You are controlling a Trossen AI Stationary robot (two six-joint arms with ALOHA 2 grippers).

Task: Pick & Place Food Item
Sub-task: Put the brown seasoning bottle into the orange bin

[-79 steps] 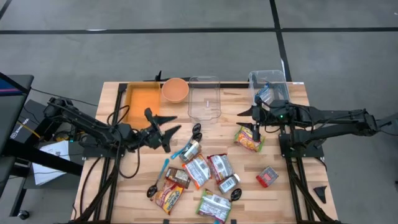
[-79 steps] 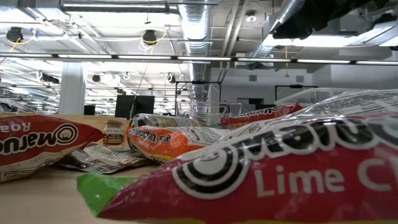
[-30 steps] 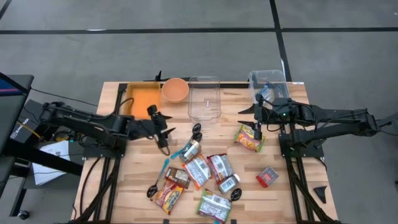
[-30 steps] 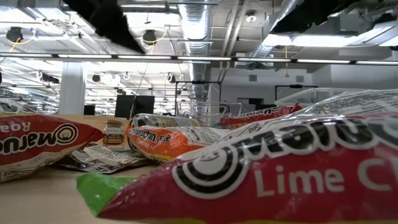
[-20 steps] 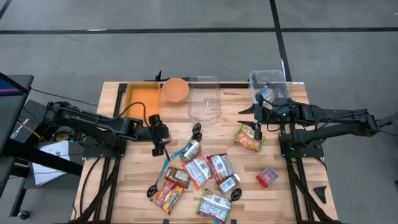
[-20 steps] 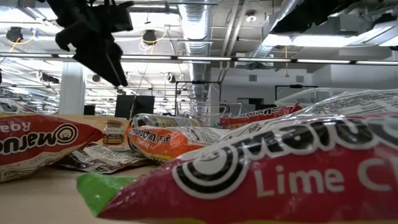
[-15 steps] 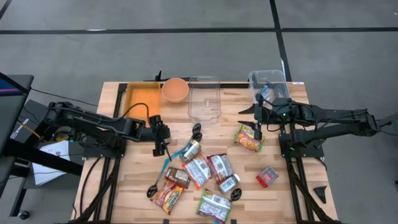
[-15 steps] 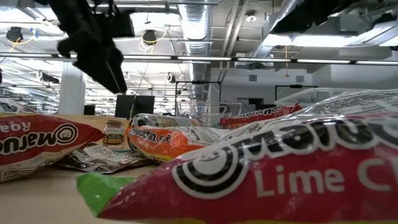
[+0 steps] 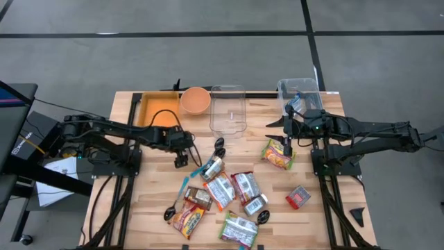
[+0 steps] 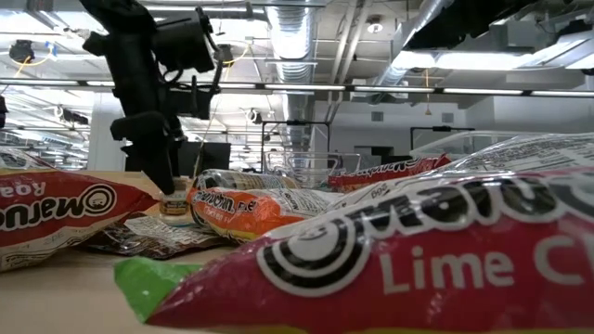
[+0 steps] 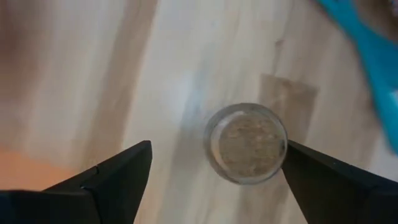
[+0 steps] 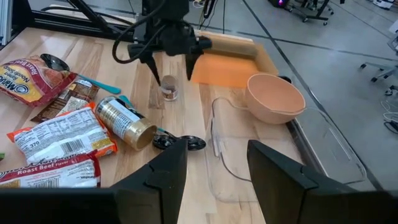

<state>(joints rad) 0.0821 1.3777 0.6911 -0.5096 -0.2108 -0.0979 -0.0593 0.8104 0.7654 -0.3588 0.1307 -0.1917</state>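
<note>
The left gripper (image 9: 182, 157) is hanging with fingers spread wide around a small round jar (image 11: 246, 142) on the tabletop (image 9: 312, 215). The right gripper (image 9: 285, 144) is hovering half-open over a ramen packet (image 9: 277, 155).

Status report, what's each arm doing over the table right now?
Left gripper open, straddling small jar. Right gripper waiting, empty. Blue spoon lies close by.

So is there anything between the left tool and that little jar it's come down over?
Nothing visible. The left tool hangs open directly over the small jar, one finger on either side of it with bare wooden table in the gaps. The blue spoon lies off to one side, outside the fingers.
</note>
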